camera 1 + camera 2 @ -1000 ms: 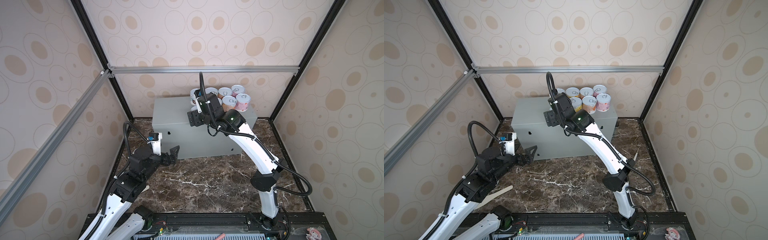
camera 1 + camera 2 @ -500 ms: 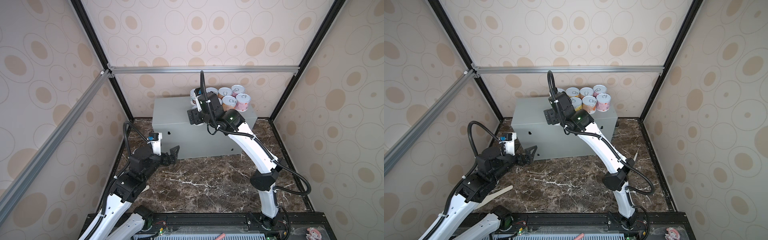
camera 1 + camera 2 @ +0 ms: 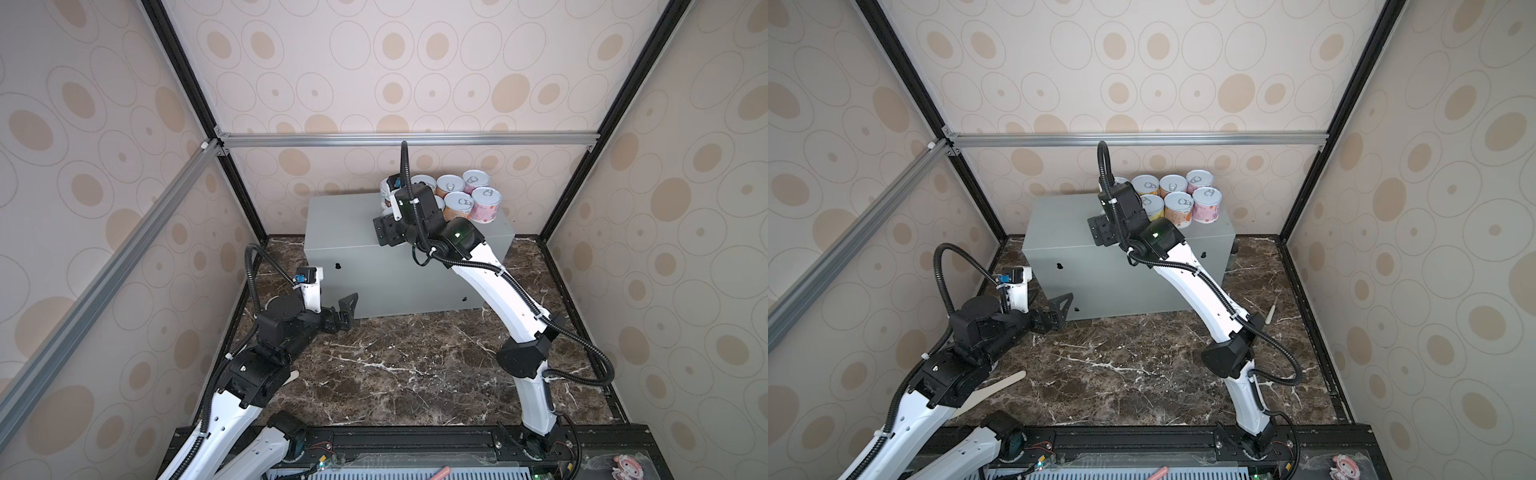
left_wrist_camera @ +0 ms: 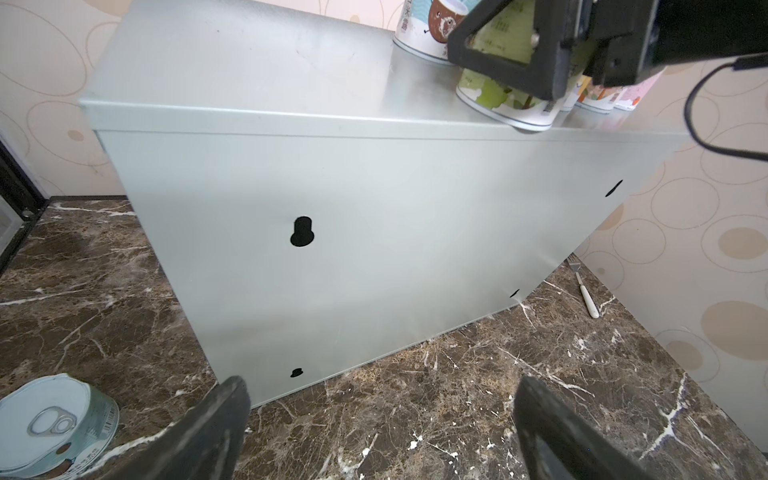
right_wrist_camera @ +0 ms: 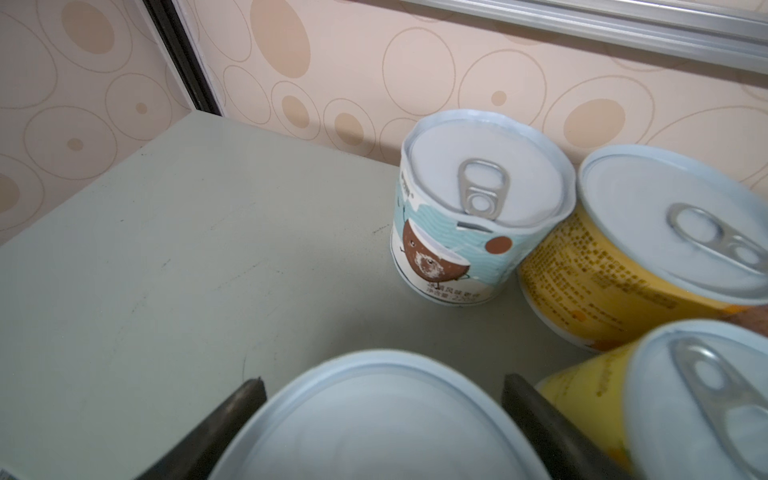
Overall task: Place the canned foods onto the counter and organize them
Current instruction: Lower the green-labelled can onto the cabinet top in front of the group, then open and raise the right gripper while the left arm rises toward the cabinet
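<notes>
**A:** Where is the right pincer (image 5: 382,388)?

**B:** Over the pale grey rectangular metal bench (image 3: 345,224), just left of the pastel-labelled, silver-lidded short tins (image 3: 459,202) clustered at its far right corner. In both top views the wrist hides its fingers.

**A:** The right wrist view shows them, one on each side of a silver lid. I cannot tell whether they are clamped or slack.

**B:** The left wrist view adds the label: it is a green-labelled tin (image 4: 498,97).

**A:** And the left pincer (image 4: 382,399)?

**B:** Its fingers are wide apart with nothing between them. It sits high over the dark brown marble-patterned floor (image 4: 457,395), near the bench's left front. Only its wrist view shows a pale teal-labelled tin (image 4: 58,424) down on that floor, near left. Neither top view shows it.
</notes>
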`<state>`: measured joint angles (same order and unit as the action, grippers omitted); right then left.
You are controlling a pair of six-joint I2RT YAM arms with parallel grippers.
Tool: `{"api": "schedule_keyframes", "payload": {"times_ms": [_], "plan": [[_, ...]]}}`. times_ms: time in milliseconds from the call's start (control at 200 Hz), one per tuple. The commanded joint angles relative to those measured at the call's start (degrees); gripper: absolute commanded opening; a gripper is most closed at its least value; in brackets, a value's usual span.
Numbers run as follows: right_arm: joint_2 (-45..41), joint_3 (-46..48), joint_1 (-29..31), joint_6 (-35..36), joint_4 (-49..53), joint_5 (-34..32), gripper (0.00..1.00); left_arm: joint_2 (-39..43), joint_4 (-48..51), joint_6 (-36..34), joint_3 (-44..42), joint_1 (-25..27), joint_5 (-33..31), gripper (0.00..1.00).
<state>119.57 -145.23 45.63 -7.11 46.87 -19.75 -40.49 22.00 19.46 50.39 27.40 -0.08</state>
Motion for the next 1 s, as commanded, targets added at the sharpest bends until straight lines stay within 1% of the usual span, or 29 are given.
{"api": "schedule_keyframes", "payload": {"times_ms": [0,175,310,460,535,665,800,995], "plan": [[-2.2,1.7,-0.1,0.9,-2.0,0.9,0.91,0.4,0.5,-0.2,3.1,-0.3,-0.1,0.99],[-6.7,5.4,-0.1,0.8,-4.6,2.3,0.94,-2.3,1.7,-2.2,6.7,-0.3,-0.1,0.99],[-8.9,5.6,0.0,0.6,-4.3,3.3,0.94,-4.4,2.2,-3.3,9.9,-0.3,0.3,0.99],[-11.3,5.7,-0.1,0.5,-3.7,3.8,0.95,-7.4,3.3,-4.4,13.5,-0.3,2.0,0.98],[-12.7,5.9,0.0,0.4,-3.2,3.9,0.95,-9.2,3.9,-5.0,15.3,-0.3,3.0,0.96],[-16.6,8.1,0.0,-0.2,-3.1,3.9,0.96,-12.5,5.0,-5.5,19.1,-0.2,4.4,0.9],[-22.2,13.2,-0.1,-0.9,-3.5,3.5,0.95,-14.9,5.3,-5.9,22.1,0.2,4.3,0.84],[-32.9,29.3,0.0,-2.0,-6.5,2.0,0.92,-18.2,5.4,-5.5,25.6,1.2,3.4,0.76]]}}
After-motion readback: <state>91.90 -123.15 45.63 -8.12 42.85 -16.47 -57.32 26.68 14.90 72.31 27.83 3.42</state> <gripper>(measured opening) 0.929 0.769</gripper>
